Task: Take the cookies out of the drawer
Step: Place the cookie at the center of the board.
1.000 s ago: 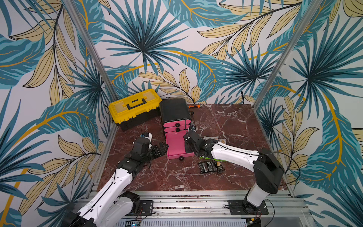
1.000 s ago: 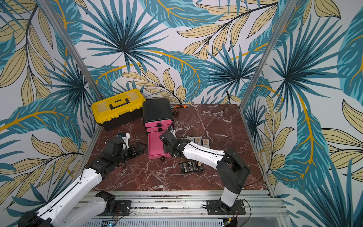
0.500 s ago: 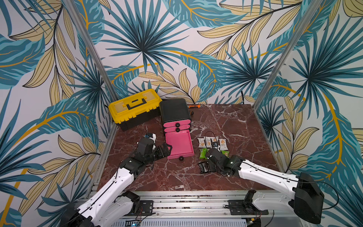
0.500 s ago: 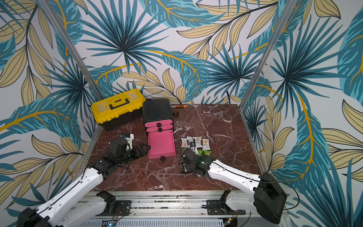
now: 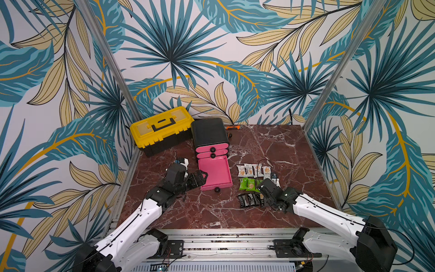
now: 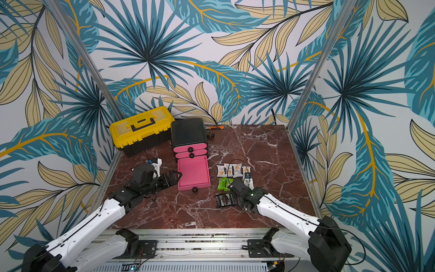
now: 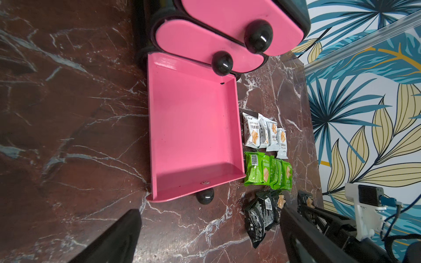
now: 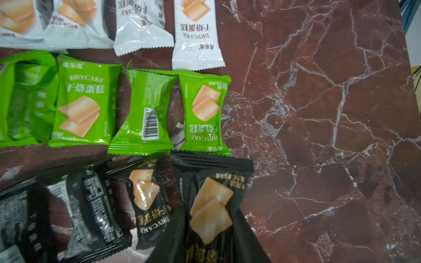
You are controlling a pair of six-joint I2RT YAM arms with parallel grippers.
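Right now my right gripper [image 5: 261,200] clamps a black cookie packet [image 8: 210,205], long axis pointing ahead, with three laid black packets [image 8: 91,205] just off its left.

You see your left gripper [image 7: 209,209] spread wide over a marble table [image 7: 68,136], facing a pulled-out pink drawer [image 7: 193,136]. Beside it lie cookies [image 7: 255,168] in white, green and black rows; the right gripper [image 7: 304,208] pinches one black packet [image 7: 307,201].

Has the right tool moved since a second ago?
Yes. The right tool has left the pink drawer and swung out to that drawer's right; it now sits at the black packets, gripping one.
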